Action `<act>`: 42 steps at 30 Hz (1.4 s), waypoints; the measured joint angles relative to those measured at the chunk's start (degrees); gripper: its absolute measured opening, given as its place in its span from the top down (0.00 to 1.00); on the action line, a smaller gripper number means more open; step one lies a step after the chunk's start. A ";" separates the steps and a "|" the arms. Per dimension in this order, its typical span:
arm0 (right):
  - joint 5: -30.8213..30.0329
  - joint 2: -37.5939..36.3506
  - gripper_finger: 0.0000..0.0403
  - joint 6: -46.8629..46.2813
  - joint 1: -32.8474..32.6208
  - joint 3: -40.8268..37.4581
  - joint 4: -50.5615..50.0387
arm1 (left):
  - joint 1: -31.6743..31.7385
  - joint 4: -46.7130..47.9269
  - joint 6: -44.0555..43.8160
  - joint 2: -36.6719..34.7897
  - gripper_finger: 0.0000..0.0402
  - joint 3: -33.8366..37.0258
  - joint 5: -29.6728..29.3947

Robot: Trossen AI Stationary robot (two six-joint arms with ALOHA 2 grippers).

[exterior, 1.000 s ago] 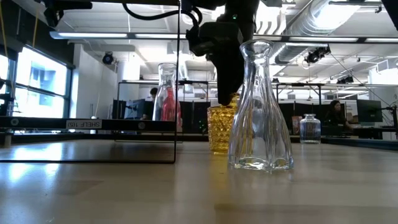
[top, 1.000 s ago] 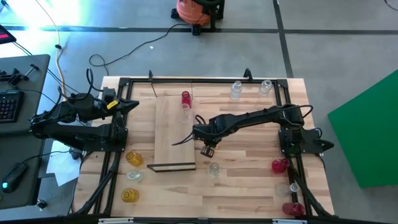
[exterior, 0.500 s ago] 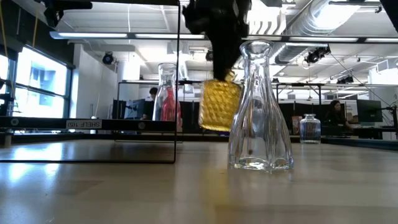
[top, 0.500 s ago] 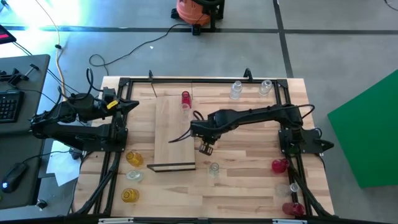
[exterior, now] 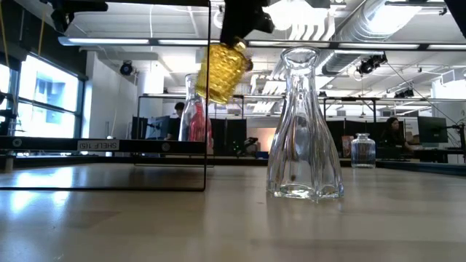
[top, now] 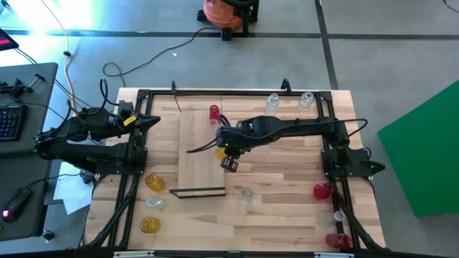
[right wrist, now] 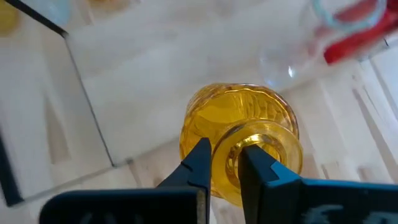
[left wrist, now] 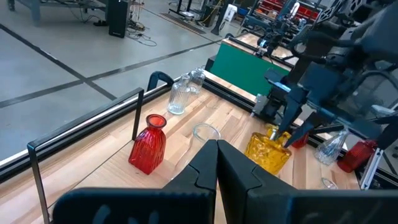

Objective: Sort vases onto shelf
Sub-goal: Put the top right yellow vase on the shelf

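Right now the right gripper has its jaws pinching the neck of a yellow vase, lifted clear of the table beside the shelf. The left gripper waits at the table's left edge, jaws pressed together.

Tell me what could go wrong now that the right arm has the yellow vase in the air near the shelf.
1. The right gripper pinches only the rim of the yellow vase, which hangs tilted; it could swing or slip out.
2. The red vase already stands at the shelf edge near the arm's path; a sweep could knock it over.
3. Set down tilted, the yellow vase may topple.
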State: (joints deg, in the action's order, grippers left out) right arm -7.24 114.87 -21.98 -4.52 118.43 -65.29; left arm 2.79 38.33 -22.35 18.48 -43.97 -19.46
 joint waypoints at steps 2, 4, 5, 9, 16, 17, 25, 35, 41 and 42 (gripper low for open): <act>1.29 0.23 0.95 0.41 0.03 0.01 1.65 | 0.02 0.00 0.00 0.00 1.00 0.00 0.00; 2.12 0.63 0.95 0.93 0.03 0.02 3.59 | 0.02 0.00 0.00 0.00 1.00 0.00 0.00; 2.41 0.93 0.95 1.13 0.01 0.02 3.87 | 0.00 0.02 0.00 0.00 1.00 0.00 0.00; 3.32 1.51 0.94 1.53 0.09 0.00 3.07 | 0.01 0.04 0.00 -0.01 1.00 0.00 -0.02; 6.92 4.26 0.94 4.80 0.58 0.02 5.54 | 0.00 0.07 0.02 0.00 1.00 0.00 -0.57; 7.29 4.61 0.94 4.98 0.73 0.02 5.89 | 0.01 0.04 0.01 -0.02 1.00 0.00 -0.62; 8.96 6.01 0.94 8.14 1.43 0.02 7.72 | 0.00 0.05 -0.01 0.00 1.00 0.00 -0.68; 10.53 7.37 0.94 13.57 4.36 0.02 7.42 | 0.00 0.00 -0.04 0.65 1.00 0.04 -0.72; 11.95 8.70 0.94 17.68 5.42 -0.02 6.95 | 0.00 0.35 -0.12 2.03 1.00 0.04 -0.40; 12.00 8.82 0.94 18.09 5.61 -0.02 7.16 | 0.00 0.41 -0.53 2.46 1.00 0.04 -0.01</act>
State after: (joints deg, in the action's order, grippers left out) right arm 4.76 123.69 -3.89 1.09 118.41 -58.13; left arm 2.79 38.74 -22.88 20.94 -43.92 -19.47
